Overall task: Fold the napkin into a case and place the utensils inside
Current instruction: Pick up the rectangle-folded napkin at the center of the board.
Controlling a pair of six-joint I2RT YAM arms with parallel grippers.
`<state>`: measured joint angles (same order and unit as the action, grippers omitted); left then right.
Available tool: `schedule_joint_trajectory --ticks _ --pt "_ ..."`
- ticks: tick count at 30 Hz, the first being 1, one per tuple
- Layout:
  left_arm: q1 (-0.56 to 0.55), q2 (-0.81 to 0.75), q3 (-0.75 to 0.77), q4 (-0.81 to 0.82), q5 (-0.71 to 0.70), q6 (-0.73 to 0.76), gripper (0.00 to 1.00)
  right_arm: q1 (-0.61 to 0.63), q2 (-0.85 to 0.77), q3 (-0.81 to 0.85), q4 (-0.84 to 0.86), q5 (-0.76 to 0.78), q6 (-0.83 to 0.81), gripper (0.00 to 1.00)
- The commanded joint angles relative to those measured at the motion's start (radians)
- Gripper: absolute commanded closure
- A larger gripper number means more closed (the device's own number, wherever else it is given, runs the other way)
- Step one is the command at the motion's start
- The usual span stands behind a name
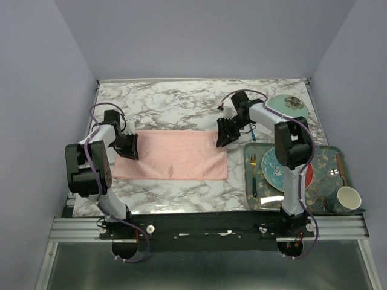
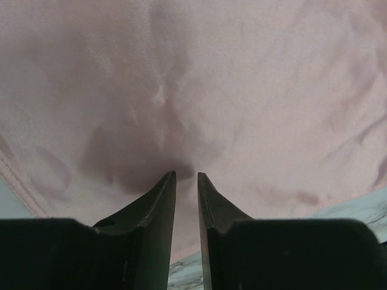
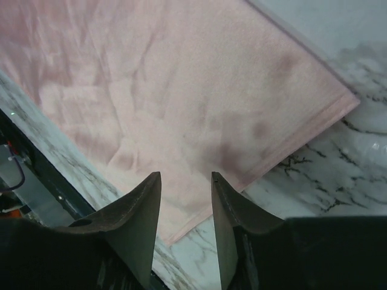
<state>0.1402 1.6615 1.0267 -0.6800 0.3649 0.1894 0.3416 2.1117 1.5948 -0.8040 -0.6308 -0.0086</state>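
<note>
You are viewing the napkin [image 1: 172,156], a salmon-pink satin cloth, lying flat on the table [image 1: 181,109] as a wide, lightly creased rectangle. The copper spoon [image 1: 342,168] is resting at the tray's [image 1: 326,148] right side.

No word, label, brand or number can be read in any view. The tray [image 1: 326,158] and the round plate [image 1: 290,107] at the far edge of the table [image 1: 181,103] carry only flower patterns — too small to show any lettering.
</note>
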Motion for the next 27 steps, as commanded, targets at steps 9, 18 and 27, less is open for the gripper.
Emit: schedule_joint_trajectory --ticks 9,18,27 --pt "0.004 0.175 0.185 0.033 -0.107 -0.077 0.67 0.005 0.156 0.175 0.033 0.092 -0.022 0.62" --pt "0.107 0.099 0.295 -0.069 -0.061 -0.042 0.43 0.005 -0.047 0.074 0.003 -0.033 0.001 0.50" --pt "0.157 0.175 0.360 -0.084 -0.159 0.024 0.38 0.005 -0.076 -0.070 0.003 0.088 0.111 0.39"
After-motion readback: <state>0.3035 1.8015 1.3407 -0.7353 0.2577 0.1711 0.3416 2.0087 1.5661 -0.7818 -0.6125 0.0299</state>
